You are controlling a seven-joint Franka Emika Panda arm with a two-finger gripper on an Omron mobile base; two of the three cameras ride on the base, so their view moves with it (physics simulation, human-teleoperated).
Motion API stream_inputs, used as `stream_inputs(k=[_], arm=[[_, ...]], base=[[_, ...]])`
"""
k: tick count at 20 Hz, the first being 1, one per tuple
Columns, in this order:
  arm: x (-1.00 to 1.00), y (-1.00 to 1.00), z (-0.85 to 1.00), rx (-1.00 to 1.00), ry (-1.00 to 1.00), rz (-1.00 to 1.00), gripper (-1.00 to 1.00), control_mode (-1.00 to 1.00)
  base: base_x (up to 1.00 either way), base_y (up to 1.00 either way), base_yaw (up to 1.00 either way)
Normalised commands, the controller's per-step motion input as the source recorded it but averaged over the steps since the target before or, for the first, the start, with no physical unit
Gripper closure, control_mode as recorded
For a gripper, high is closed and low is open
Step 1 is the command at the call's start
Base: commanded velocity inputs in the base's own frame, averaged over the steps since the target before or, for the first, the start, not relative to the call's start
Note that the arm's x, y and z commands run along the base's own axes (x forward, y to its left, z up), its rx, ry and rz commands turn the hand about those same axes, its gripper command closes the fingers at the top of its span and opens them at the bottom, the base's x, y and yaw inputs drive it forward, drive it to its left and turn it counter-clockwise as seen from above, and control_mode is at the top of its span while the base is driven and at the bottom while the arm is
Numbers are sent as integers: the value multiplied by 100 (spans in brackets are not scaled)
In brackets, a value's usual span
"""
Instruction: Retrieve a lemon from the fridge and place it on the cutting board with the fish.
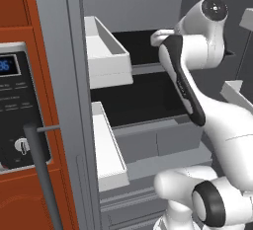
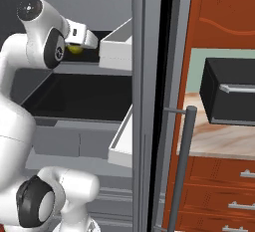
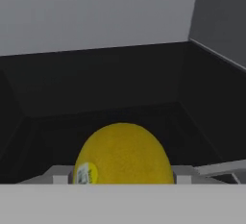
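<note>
The fridge (image 1: pixel 66 76) stands open and my arm reaches into it at the upper black shelf (image 2: pixel 107 37). The lemon (image 3: pixel 122 153), bright yellow with a small sticker, sits low in the hand view between my grey fingertips (image 3: pixel 60 174), which touch it on both sides. My gripper (image 3: pixel 122 176) is shut on it. In the right base view the lemon (image 2: pixel 74 49) peeks out under the white hand, with the gripper (image 2: pixel 78 46) just over the shelf. The cutting board and the fish are out of view.
White door bins (image 1: pixel 106 51) (image 2: pixel 117 44) flank the shelf on both open doors. A lower black shelf (image 1: pixel 143 100) and grey drawers (image 1: pixel 158 142) lie below. A black appliance (image 2: pixel 229 91) sits on the beige counter (image 2: pixel 219 139) to the right, and a control panel (image 1: pixel 15 105) to the left.
</note>
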Motion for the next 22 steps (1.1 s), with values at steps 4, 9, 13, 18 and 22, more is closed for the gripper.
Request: stream_inputs(k=[4, 9, 13, 18, 22], arm=[[-74, 0, 5, 0, 4, 0, 100, -100], [-83, 0, -27, 1, 0, 0, 100, -100], [-87, 0, -35, 0, 0, 0, 100, -100], [-83, 0, -29, 0, 0, 0, 100, -100], [-66, 0, -15, 0, 0, 0, 100, -100]], base=[[0, 0, 0], [0, 0, 0], [0, 0, 0], [0, 0, 0], [0, 0, 0]])
